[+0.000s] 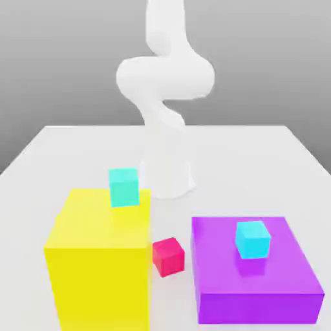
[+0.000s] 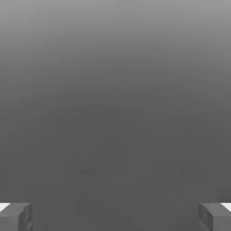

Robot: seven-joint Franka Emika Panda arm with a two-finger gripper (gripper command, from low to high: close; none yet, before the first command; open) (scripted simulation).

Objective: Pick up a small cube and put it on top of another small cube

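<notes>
Red small cube, on table btwn yellow block and purple slab, well apart from gripper, fingers spread w/ nothing btwn: judged light, rigid, smooth; grip across opposite flat sides, mid-height.

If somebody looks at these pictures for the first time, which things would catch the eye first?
First, the big yellow block on the exterior view's left, with a small cyan cube on its top. Next, the flat purple block on the right, also bearing a cyan cube, and a small red cube on the white table between them. Behind stands the white robot arm.
</notes>
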